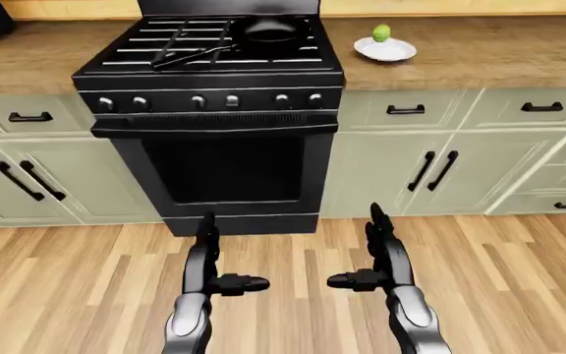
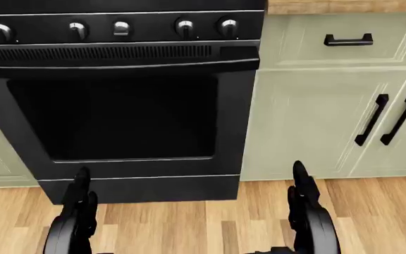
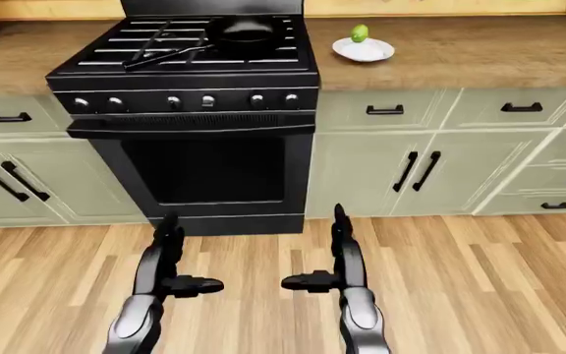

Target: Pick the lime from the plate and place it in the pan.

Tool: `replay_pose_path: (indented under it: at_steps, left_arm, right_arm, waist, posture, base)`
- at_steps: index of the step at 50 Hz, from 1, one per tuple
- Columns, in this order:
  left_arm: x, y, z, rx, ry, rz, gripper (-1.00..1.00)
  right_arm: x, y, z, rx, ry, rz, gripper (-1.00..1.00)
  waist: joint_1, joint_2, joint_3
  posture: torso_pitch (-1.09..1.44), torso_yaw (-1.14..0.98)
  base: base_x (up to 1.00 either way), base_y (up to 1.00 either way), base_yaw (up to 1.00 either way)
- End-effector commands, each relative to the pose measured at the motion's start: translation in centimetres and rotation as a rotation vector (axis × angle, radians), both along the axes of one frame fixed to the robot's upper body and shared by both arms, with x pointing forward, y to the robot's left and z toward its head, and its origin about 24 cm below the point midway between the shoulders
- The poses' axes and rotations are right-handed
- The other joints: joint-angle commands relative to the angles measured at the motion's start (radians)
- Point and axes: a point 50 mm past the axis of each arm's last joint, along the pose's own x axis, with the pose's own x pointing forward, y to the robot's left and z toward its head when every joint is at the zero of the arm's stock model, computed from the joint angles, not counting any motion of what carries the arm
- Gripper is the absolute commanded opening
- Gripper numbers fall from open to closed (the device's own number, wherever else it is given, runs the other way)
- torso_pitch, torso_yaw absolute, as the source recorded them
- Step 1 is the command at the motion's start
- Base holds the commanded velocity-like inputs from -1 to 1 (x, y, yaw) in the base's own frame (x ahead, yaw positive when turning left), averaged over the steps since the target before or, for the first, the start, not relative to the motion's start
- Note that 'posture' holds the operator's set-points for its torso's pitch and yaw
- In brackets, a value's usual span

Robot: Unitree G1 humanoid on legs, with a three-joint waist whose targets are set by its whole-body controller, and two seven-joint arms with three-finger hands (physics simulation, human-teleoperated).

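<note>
1. The lime [image 1: 381, 32] sits on a white plate [image 1: 385, 50]. It looks a bit taller than wide, with its long way going up and down.
2. The plate is on the wooden tabletop [image 1: 479, 51], close to the tabletop's left end, just beside the stove [image 1: 210, 110]. It is about midway between the wall edge and the cupboard edge.
3. The pan [image 1: 269, 31] is black. It sits on the stove top, at the far right corner, near the plate but not touching it.
4. The pan's long handle [image 1: 196, 54] points to the lower left of the left-eye view, across the stove top.
5. The left hand [image 1: 222, 279] is low, over the wood floor [image 1: 519, 280]. Its fingers are spread. Two point up at the stove and the thumb sticks out to the right. It holds nothing.
6. The right hand [image 1: 369, 276] is low too, next to the left one but apart from it. Its fingers are spread, with the thumb sticking out to the left. It holds nothing.
7. Both hands are far from the lime and the pan.
8. Pale green cupboards [image 1: 431, 169] with black handles are on both sides of the stove.
</note>
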Motion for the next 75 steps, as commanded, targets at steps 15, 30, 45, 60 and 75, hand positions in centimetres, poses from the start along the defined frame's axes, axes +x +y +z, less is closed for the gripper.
replay_pose_path:
  at_steps: [15, 30, 45, 60, 75]
  left_arm:
    - [0.2, -0.3, 3.7, 0.095, -0.194, -0.028, 1.00]
    - [-0.7, 0.2, 9.2, 0.104, -0.312, 0.004, 1.00]
    - [-2.6, -0.2, 15.2, 0.063, -0.424, 0.012, 1.00]
    - [-3.0, 0.0, 16.4, 0.082, -0.465, 0.023, 1.00]
    - [-3.2, 0.0, 16.7, 0.105, -0.486, 0.024, 1.00]
  right_arm:
    - [-0.9, -1.8, 7.7, -0.074, -0.318, -0.106, 1.00]
    - [-2.5, -2.6, 12.3, -0.141, -0.542, -0.178, 1.00]
    - [-3.6, -2.7, 14.4, -0.194, -0.628, -0.217, 1.00]
    - [-3.7, -2.7, 14.2, -0.187, -0.635, -0.213, 1.00]
    - [-4.2, -2.5, 15.2, -0.203, -0.668, -0.210, 1.00]
  waist:
    - [0.008, -0.010, -0.079]
    - [0.008, -0.004, -0.086]
    - [0.006, -0.006, -0.075]
    - [0.008, -0.006, -0.071]
    - [0.010, -0.007, -0.076]
  posture:
    - [0.00, 0.00]
    - [0.00, 0.00]
    - [0.00, 0.00]
    - [0.00, 0.00]
    - [0.00, 0.00]
  base:
    - [0.00, 0.00, 0.00]
    - [0.00, 0.00, 0.00]
    - [0.00, 0.00, 0.00]
    - [0.00, 0.00, 0.00]
    - [0.00, 0.00, 0.00]
